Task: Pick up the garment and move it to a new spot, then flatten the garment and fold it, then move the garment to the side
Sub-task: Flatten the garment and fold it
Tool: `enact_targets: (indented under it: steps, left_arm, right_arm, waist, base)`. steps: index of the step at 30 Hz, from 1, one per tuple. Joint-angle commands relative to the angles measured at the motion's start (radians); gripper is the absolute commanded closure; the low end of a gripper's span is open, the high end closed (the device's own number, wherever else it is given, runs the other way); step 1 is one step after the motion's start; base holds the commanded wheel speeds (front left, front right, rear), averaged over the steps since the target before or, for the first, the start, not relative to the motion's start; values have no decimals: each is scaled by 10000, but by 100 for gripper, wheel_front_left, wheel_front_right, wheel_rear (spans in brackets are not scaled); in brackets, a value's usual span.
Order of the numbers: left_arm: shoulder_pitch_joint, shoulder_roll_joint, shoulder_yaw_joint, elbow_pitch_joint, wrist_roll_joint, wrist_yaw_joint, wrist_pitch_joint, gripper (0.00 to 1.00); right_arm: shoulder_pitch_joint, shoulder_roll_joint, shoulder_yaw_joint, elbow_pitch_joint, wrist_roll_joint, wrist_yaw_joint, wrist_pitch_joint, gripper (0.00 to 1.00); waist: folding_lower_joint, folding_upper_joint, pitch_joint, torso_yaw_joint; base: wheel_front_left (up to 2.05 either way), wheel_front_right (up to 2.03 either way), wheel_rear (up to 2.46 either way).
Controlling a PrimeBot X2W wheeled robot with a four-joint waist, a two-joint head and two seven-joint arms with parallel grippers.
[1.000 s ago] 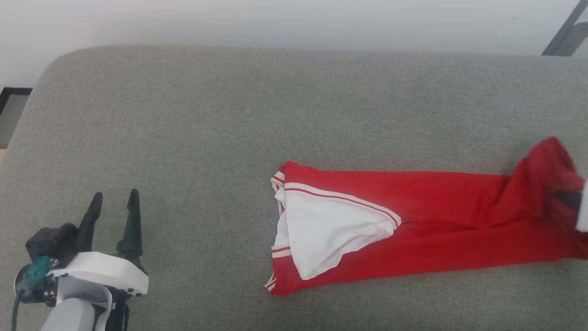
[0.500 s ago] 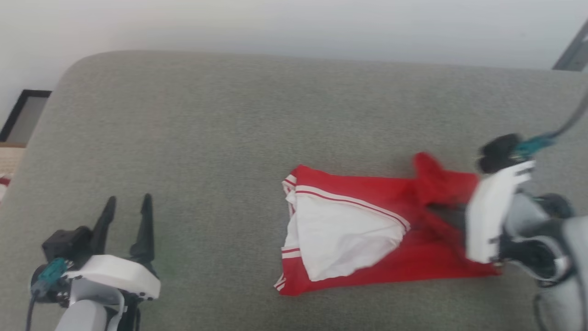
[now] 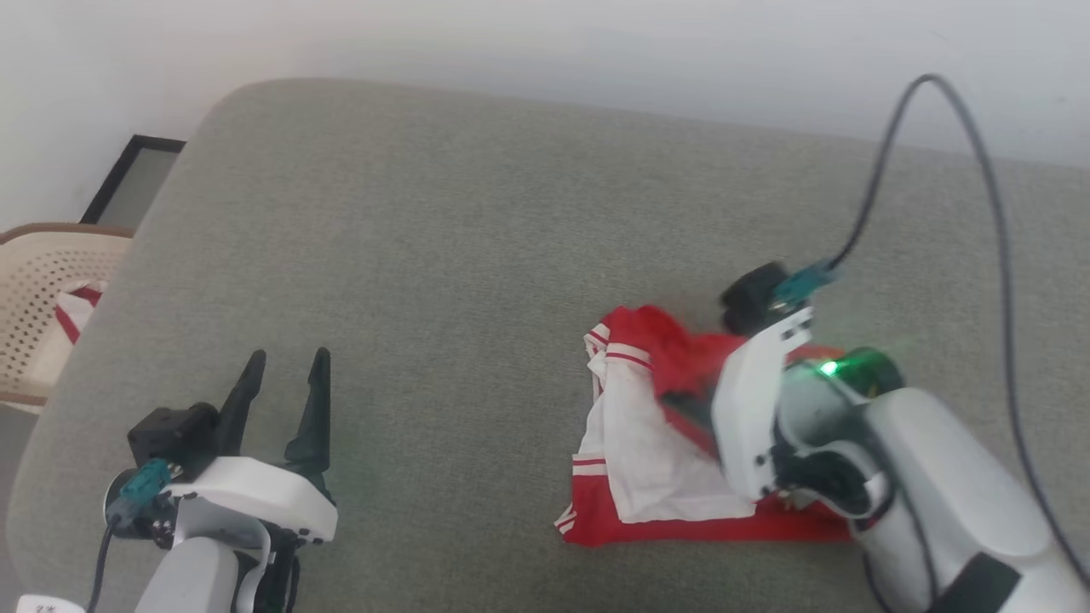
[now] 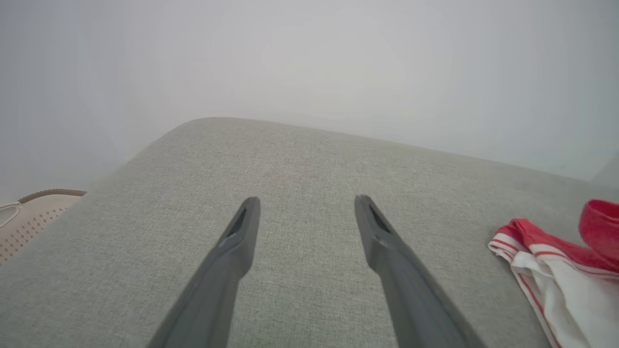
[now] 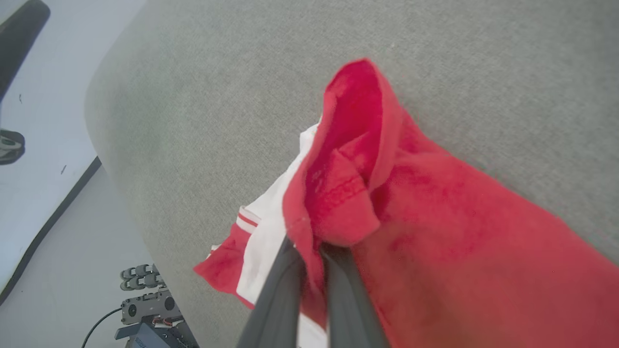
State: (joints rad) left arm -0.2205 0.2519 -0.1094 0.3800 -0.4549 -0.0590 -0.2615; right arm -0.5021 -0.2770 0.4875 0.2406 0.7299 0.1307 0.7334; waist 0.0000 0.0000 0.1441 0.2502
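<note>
Mid-fold, by the look of it, on the grey cushion [image 3: 477, 204]: the garment [image 3: 639, 443] lies bunched at 4 o'clock in the head view. Its white sleeve is on top at the left end, and a red flap stands raised in the pinch of the right gripper [image 5: 313, 249]. Picking up, moving and flattening appear done, the fold looks partly made, and the shift to the side is not yet begun. The next move likely calls for carrying that flap on over the sleeve end, laying edge on edge, and only then letting go — freed too soon, the soft cloth could slump into a heap.

From the left: a beige basket [image 3: 34, 289] with a red-and-white scrap [image 3: 75, 308] stands off the cushion at 9 o'clock, out of play. At 7 o'clock the left gripper [image 3: 288, 358] hovers well above bare cushion, fingers spread wide and empty, pointing toward 12 — well apart from the garment. The left wrist view puts the garment's striped edge at 4 o'clock, clear of both fingers. The right forearm enters from 5 o'clock, wrist turned so the fingers reach toward 9 o'clock across the red body. They are pressed together on the flap's hem, cloth between them. A black cable [image 3: 937, 111] loops from that wrist up toward 1 o'clock.
</note>
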Motion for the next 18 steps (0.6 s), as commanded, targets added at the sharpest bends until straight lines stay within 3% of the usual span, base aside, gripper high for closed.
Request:
enact_targets:
  steps: [1,5,6,7,8,18]
  left_arm:
    - [-109,-43,28,26,89,-65,-43,0]
    - [-102,-119,101,113,136,-141,-43,0]
    - [-100,-129,137,137,136,-150,-43,0]
    - [-96,-133,175,159,132,-177,-43,0]
    - [-87,-131,229,179,141,-188,-43,0]
    - [154,47,691,214,275,-324,-43,0]
  right_arm:
    - [-152,103,308,248,15,-1,-212,100]
    - [-350,162,900,787,26,-1,-556,100]
    - [-408,168,1011,837,90,-1,-652,95]
    - [-462,176,1089,897,148,-1,-757,54]
    - [-522,159,1156,943,207,-1,-848,0]
    - [-942,-517,1329,304,800,-1,-1502,0]
  waist:
    - [0,0,-14,96]
    - [0,0,-49,175]
    - [0,0,-57,170]
    - [0,0,-65,153]
    - [0,0,-77,123]
    - [0,0,-344,-550]
  base:
    - [0,0,0]
    - [0,0,0]
    - [0,0,0]
    - [0,0,0]
    - [0,0,0]
    - [0,0,0]
